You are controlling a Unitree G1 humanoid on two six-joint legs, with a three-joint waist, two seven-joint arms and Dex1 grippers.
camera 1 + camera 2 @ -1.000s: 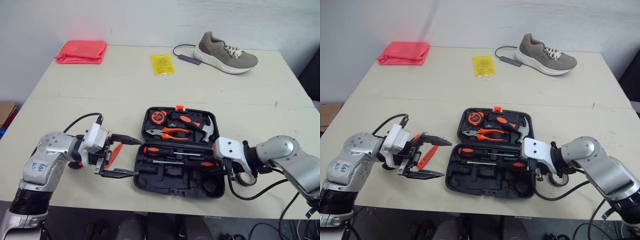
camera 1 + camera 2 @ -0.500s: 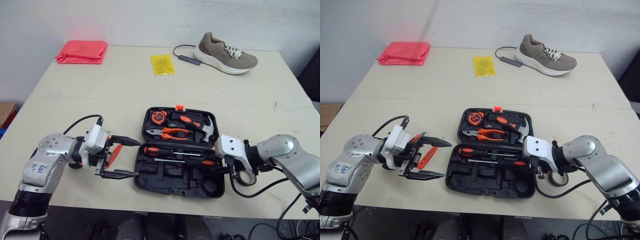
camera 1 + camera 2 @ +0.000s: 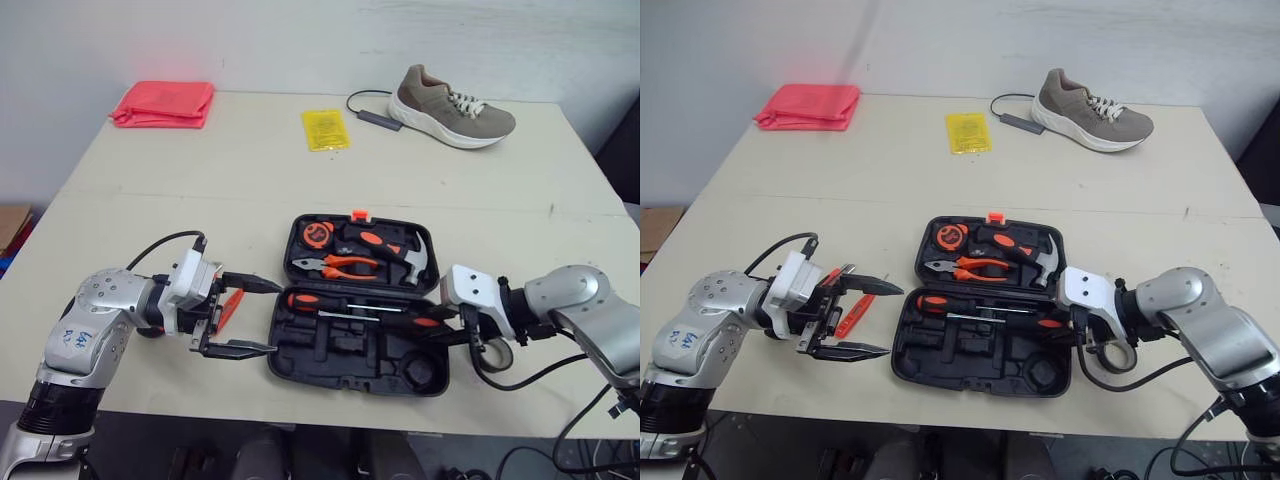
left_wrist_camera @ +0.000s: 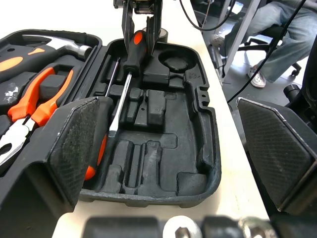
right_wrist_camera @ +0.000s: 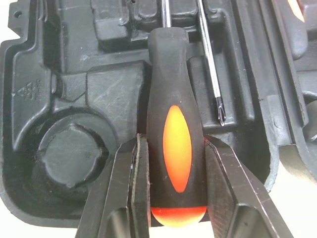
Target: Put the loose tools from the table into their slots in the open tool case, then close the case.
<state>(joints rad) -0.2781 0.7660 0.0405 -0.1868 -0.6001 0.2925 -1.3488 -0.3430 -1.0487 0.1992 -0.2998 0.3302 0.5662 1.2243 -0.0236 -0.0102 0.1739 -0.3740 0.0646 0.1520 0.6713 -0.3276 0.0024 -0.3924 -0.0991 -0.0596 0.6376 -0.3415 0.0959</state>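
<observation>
As our right gripper (image 5: 173,143), clamped on the screwdriver (image 4: 134,49) handle, has drawn back toward 3 o'clock, the shaft lies along a middle slot of the tool case (image 3: 350,386). It looks nearly seated. Our left gripper (image 3: 277,316) gapes wide at 9 o'clock, beside an orange tool (image 3: 230,305).

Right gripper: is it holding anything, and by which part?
The right gripper holds the screwdriver by the rear end of its black-and-orange handle.

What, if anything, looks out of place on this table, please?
A tan sneaker sits far back on the table, unrelated to the tool case. An orange-handled tool lies loose outside the case, by the open left gripper.
</observation>
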